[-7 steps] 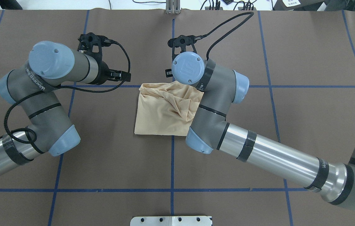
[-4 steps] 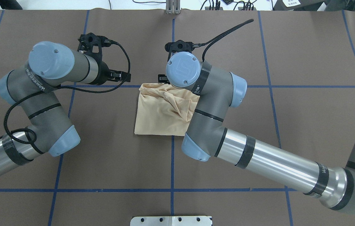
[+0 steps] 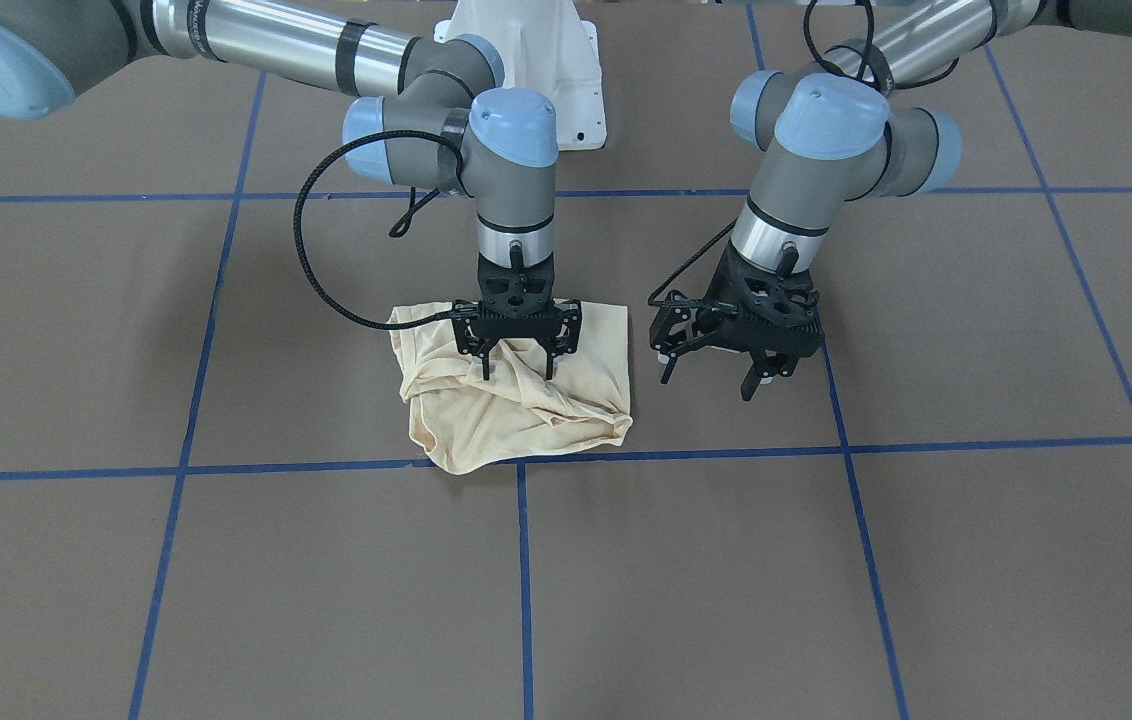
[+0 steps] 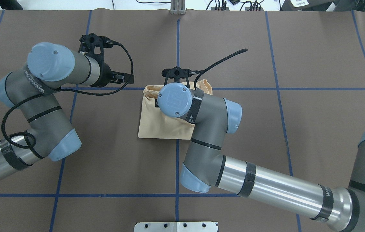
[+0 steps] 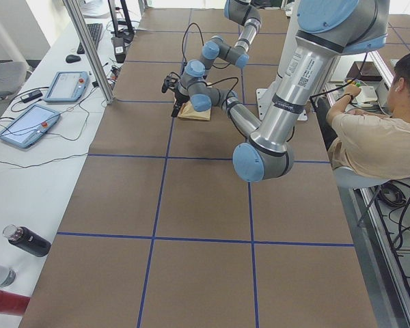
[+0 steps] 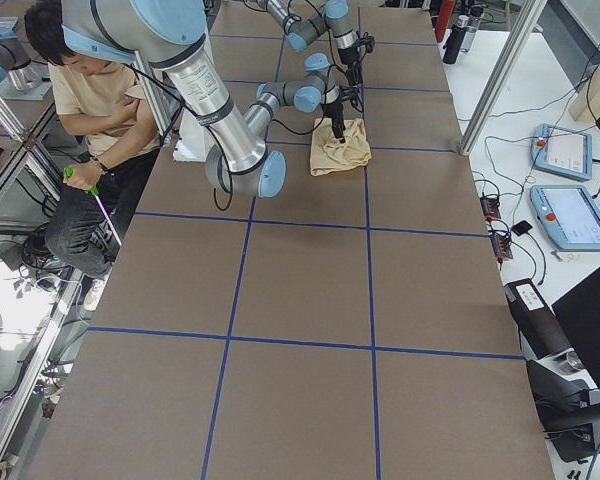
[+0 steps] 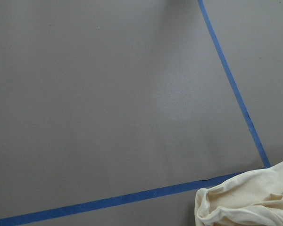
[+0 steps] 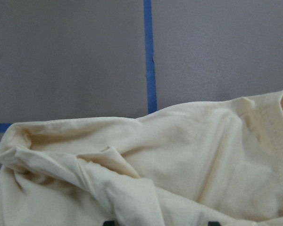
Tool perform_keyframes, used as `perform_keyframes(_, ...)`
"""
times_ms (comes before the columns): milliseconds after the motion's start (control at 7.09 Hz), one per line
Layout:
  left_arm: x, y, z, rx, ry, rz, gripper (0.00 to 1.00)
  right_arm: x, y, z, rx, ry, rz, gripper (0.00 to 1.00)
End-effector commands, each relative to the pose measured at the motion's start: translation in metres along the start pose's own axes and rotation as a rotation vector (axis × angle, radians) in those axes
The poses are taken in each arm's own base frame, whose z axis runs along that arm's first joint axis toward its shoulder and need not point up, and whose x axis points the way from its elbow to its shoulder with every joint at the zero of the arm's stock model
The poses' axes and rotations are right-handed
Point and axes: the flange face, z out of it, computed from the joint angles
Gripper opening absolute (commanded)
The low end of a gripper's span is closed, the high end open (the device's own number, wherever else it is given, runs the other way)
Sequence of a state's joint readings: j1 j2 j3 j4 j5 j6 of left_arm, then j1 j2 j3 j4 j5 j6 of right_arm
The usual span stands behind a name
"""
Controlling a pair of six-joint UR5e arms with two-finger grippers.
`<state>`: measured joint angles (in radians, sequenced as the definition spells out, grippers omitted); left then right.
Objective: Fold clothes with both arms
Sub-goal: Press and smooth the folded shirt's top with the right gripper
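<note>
The clothes are one pale cream-yellow shirt [image 3: 526, 415], lying in a crumpled, roughly square bundle [image 4: 160, 124] at the table's middle. My right gripper [image 3: 516, 368] points down at a tilt over the bundle's far part. Its jaws are open and its fingertips [image 3: 482, 368] rest at the rumpled cloth. The right wrist view shows creased fabric [image 8: 179, 165] filling its lower half. My left gripper [image 3: 711, 378] hangs open over bare table just beside the shirt, on my left. The left wrist view catches only a corner of the shirt [image 7: 247, 205]. From overhead, the right wrist [image 4: 174, 100] hides its own gripper.
Blue tape lines [image 4: 177, 48] grid the brown table. The white pedestal [image 3: 526, 60] stands at the robot's side. A person [image 5: 376, 130] sits beside the robot. Tablets [image 5: 65, 85] and bottles [image 5: 27, 240] lie on a side bench.
My right arm has swung leftward and toward the robot, bringing its gripper from beyond the shirt's far edge onto the bundle. The left arm has hardly moved.
</note>
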<state>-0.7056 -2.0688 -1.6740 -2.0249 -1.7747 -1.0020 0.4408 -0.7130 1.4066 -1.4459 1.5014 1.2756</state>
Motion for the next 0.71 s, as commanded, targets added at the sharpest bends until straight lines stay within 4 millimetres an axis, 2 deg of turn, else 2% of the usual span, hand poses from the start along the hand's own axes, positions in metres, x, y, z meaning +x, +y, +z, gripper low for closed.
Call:
perform_keyframes(0, 0.0, 0.0, -0.001, 0.002, 0.001, -0.007, 1.0, -0.004, 0.002, -0.003, 0.007, 0.0, -0.001, 0.0)
perform_keyframes(141, 0.0, 0.0, -0.001, 0.002, 0.001, -0.007, 1.0, -0.004, 0.002, -0.003, 0.007, 0.0, -0.006, 0.0)
perform_keyframes(282, 0.0, 0.0, -0.001, 0.002, 0.001, -0.007, 1.0, 0.005, -0.016, -0.002, 0.025, 0.01, -0.008, 0.0)
perform_keyframes(564, 0.001, 0.001, -0.001, 0.002, 0.003, -0.012, 1.0, 0.027, -0.056, 0.002, 0.058, 0.04, -0.12, 0.0)
